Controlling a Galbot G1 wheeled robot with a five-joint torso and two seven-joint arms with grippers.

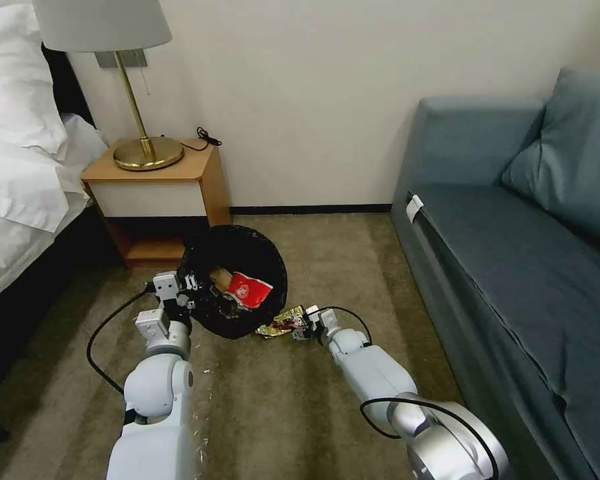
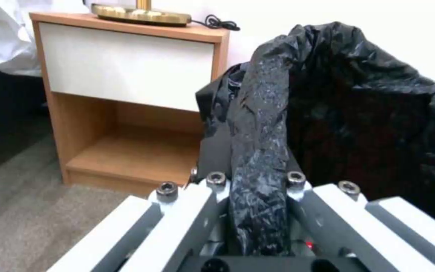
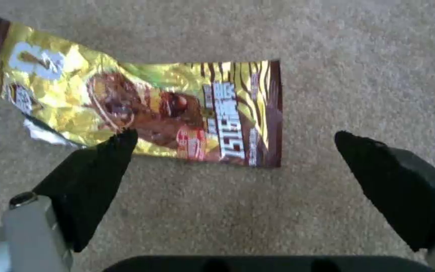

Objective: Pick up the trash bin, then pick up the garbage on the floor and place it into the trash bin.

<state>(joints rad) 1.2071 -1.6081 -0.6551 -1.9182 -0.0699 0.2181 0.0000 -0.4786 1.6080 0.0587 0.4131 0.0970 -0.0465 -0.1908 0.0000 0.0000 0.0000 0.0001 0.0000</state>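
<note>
1. Head view: trash bin [image 1: 237, 280], lined with a black bag, sits tilted over the carpet [image 1: 280, 400] in front of a wooden nightstand [image 1: 157, 193]. Left pincer [image 1: 192, 283] is at the bin's rim on the robot's left side. Red-and-white carton [image 1: 248, 290] and a brown paper piece [image 1: 220, 277] lie inside the bin. Gold snack wrapper [image 1: 280, 323] lies on the carpet just beside the bin, with the right pincer [image 1: 305, 325] at its edge. A grey sofa [image 1: 513, 253] stands to the right.
2. Left wrist view: left pincer [image 2: 258, 211] is clamped together on a fold of the black bag [image 2: 260, 158] at the bin's rim; nightstand [image 2: 127, 90] behind.
3. Right wrist view: right pincer [image 3: 232, 151] has its black fingertips [image 3: 102, 166] spread apart, low over the carpet [image 3: 368, 68]. Gold snack wrapper [image 3: 142, 109] lies flat; one fingertip overlaps its near edge.
</note>
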